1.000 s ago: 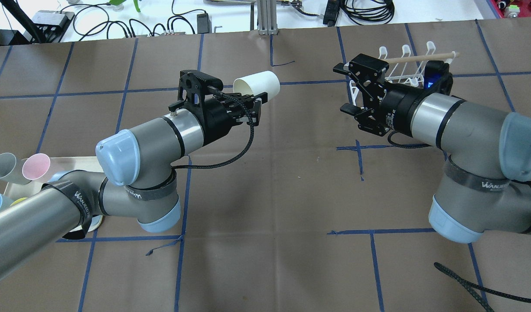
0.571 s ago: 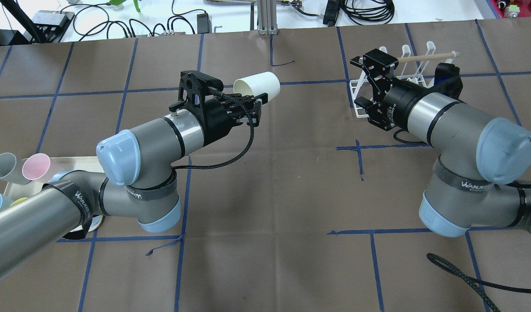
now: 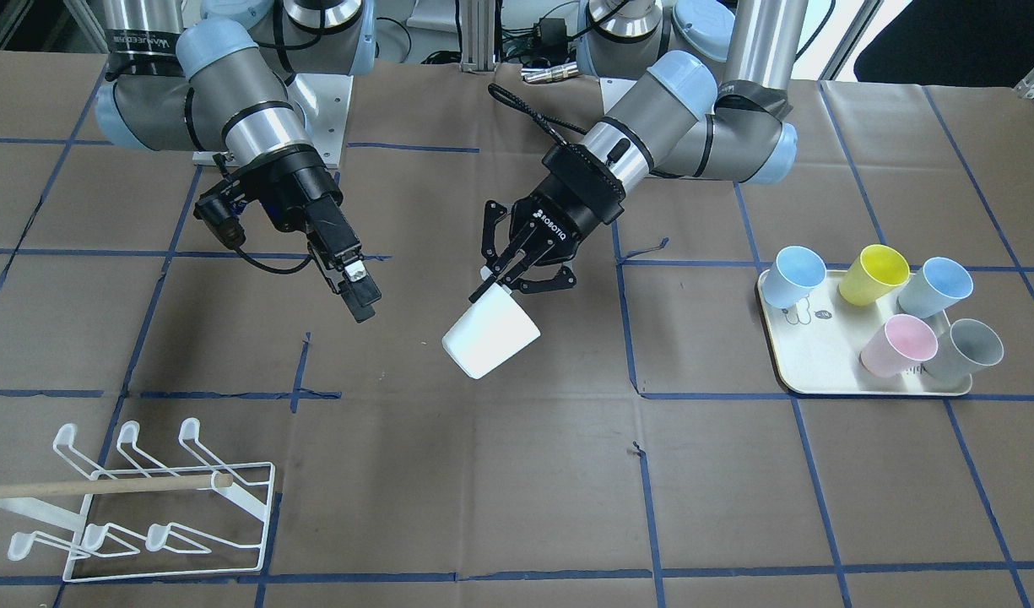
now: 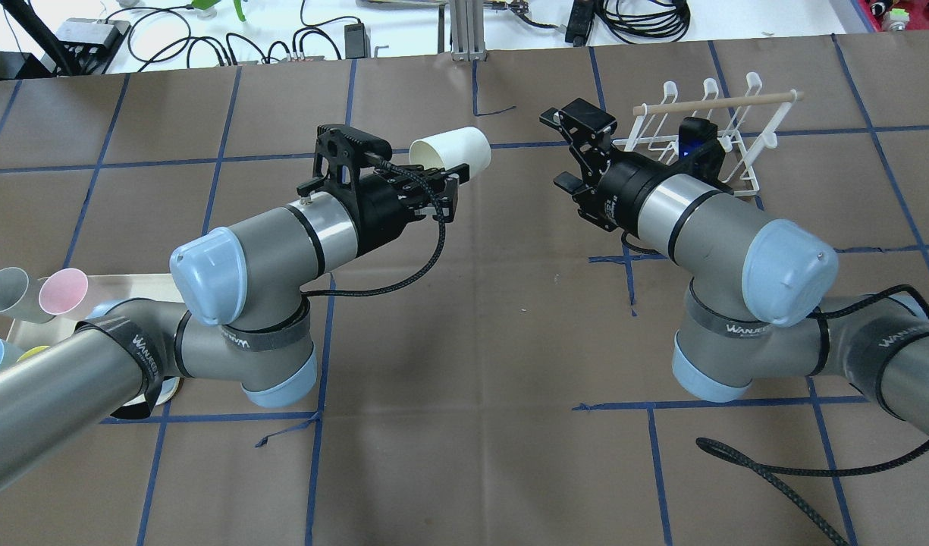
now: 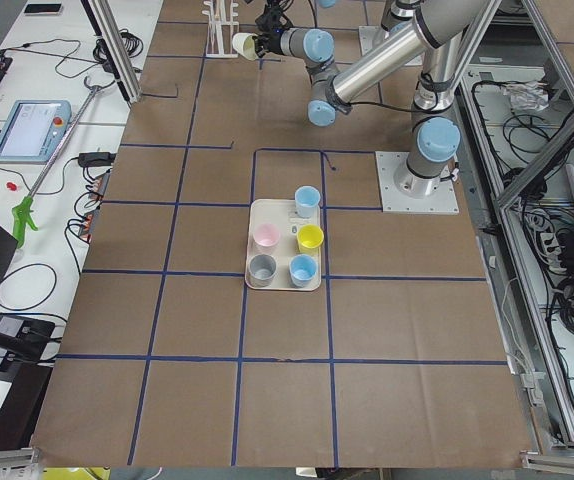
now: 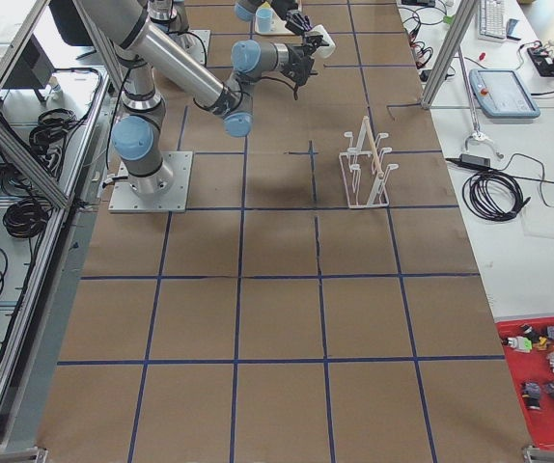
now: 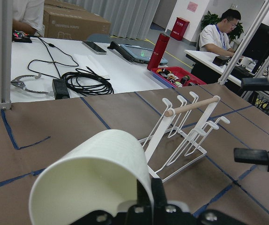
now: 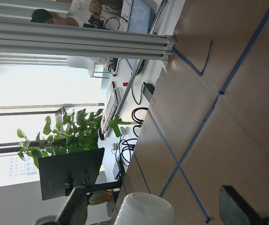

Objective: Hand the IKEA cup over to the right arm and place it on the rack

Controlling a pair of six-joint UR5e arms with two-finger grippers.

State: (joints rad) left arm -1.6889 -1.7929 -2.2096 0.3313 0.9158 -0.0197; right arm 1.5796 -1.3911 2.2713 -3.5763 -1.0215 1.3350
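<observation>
My left gripper (image 4: pixel 443 178) is shut on the rim of a white IKEA cup (image 4: pixel 449 151) and holds it on its side above the table's middle. In the front-facing view the left gripper (image 3: pixel 501 285) has the cup (image 3: pixel 489 340) hanging below it. My right gripper (image 4: pixel 567 152) is open and empty, a short way right of the cup, jaws turned toward it; it also shows in the front-facing view (image 3: pixel 358 294). The white wire rack (image 4: pixel 710 130) with its wooden rod stands behind the right arm. The left wrist view shows the cup (image 7: pixel 94 180) with the rack (image 7: pixel 186 124) beyond.
A cream tray (image 3: pixel 808 338) at the robot's left holds several coloured cups, among them a pink one (image 3: pixel 899 346) and a grey one (image 3: pixel 964 350). A braided cable (image 4: pixel 767 474) hangs from the right arm. Blue tape lines cross the brown table cover.
The right arm has swung left, away from the rack and toward the cup, its gripper still open. The left arm and the cup have not moved.
</observation>
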